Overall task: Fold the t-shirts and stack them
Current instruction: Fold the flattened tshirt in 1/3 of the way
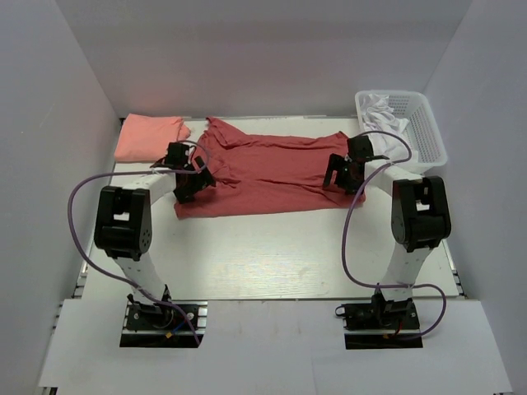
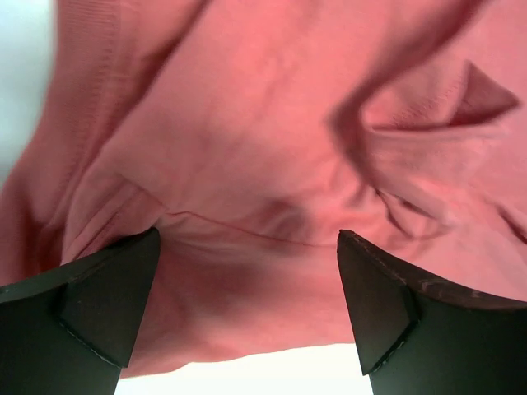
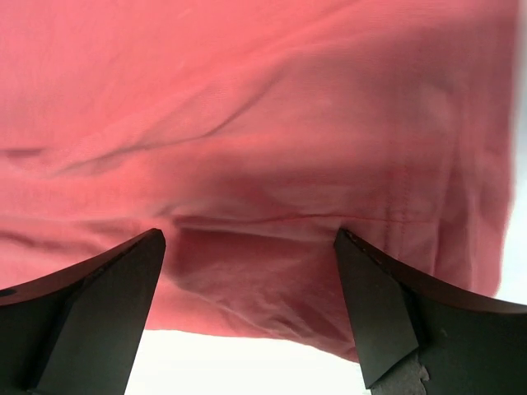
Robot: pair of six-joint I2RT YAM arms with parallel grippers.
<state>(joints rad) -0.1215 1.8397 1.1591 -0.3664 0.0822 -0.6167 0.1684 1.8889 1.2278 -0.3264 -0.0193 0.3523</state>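
- Brick-red t-shirt (image 1: 272,173) lies spread sideways across the far middle of the bench (image 1: 272,255). Its neck end points toward the left arm and its other end toward the right arm.
- Salmon-pink t-shirt (image 1: 150,136) sits in the far left corner as a compact folded pile, just beside the red one. Whether the two touch, I cannot tell.
- Left fingers (image 2: 90,304) are spread wide with nothing between them, poised over the near edge of the red cloth at its left end.
- Right fingers (image 3: 90,304) are likewise spread wide and empty, over the near edge at the right end.
- Handling, as a judgement: the shirt is light, limp and not fragile. It will sag and crease wherever it is unsupported, and one layer may slide over another.
- Best hold looks like a pinch on the near edge at both ends, taking every layer at once so the lift stays level.
- Both wrist views show a seam line and a shadowed fold near that edge, so the cloth is probably doubled there. The number of layers is unclear.
- The arms hide both ends of the shirt from above, and whether the fingertips touch the fabric cannot be told.
- Sleeve positions are hard to read.
- The white basket (image 1: 428,132) at far right holds pale cloth (image 1: 383,111). What kind of garment it is, I cannot tell.
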